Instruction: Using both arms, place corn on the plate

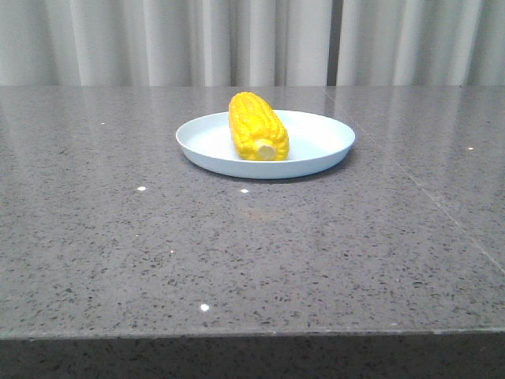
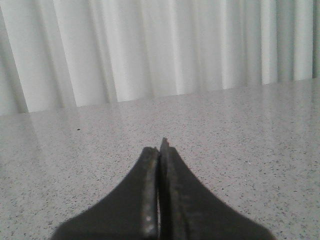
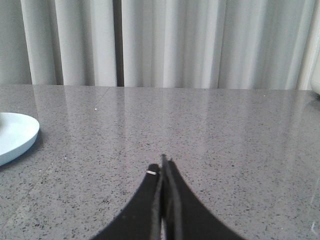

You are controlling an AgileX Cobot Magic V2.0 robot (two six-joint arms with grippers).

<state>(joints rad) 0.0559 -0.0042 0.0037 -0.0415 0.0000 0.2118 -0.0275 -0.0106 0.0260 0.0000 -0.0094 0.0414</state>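
The yellow corn (image 1: 257, 126) lies on the pale blue-white plate (image 1: 316, 154) at the middle of the grey table, its pale cut end towards me. Neither arm shows in the front view. My left gripper (image 2: 160, 147) is shut and empty over bare table; neither corn nor plate shows in its view. My right gripper (image 3: 162, 162) is shut and empty over the table. The plate's rim (image 3: 15, 137) shows at the edge of the right wrist view, apart from the gripper.
The grey speckled stone table (image 1: 252, 253) runs back to a pale curtain (image 1: 252, 39). Its front edge is near the bottom of the front view. A pale object (image 3: 316, 80) sits at the edge of the right wrist view.
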